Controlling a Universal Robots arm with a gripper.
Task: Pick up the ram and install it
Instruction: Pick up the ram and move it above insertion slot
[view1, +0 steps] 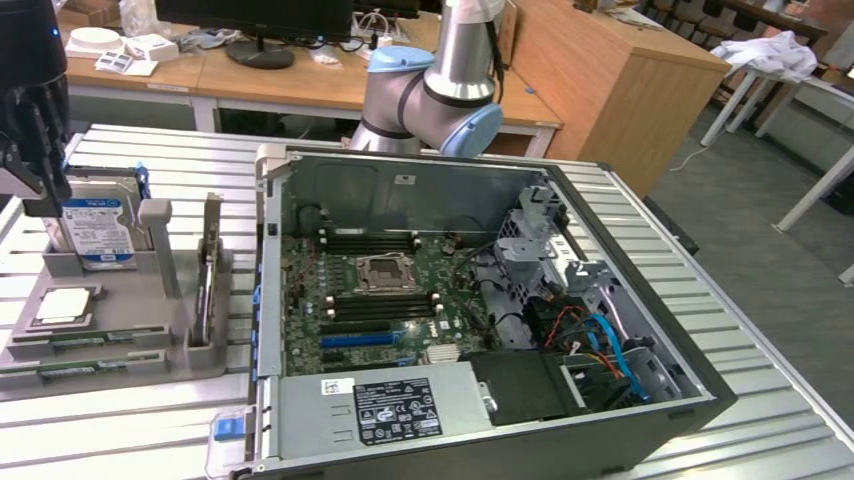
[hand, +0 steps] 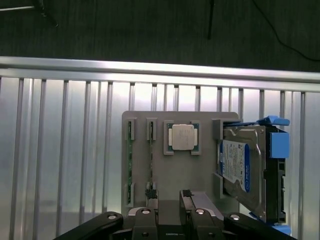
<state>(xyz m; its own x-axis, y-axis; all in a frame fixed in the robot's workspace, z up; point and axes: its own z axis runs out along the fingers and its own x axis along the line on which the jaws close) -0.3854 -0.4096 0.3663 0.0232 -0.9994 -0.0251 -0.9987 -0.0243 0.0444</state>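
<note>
Ribbed metal table (hand: 60, 150) carries a grey tray (hand: 200, 175); over it the tool (hand: 169, 202) stands parted, holding nothing.

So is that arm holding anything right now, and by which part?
Nothing. The jaws stand open and empty above the grey tray, and the ram sticks lie in their slots on it.

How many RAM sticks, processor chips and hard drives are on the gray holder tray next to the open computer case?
RAM sticks: 2
Processor chip: 1
Hard drive: 1
Total: 4
</note>
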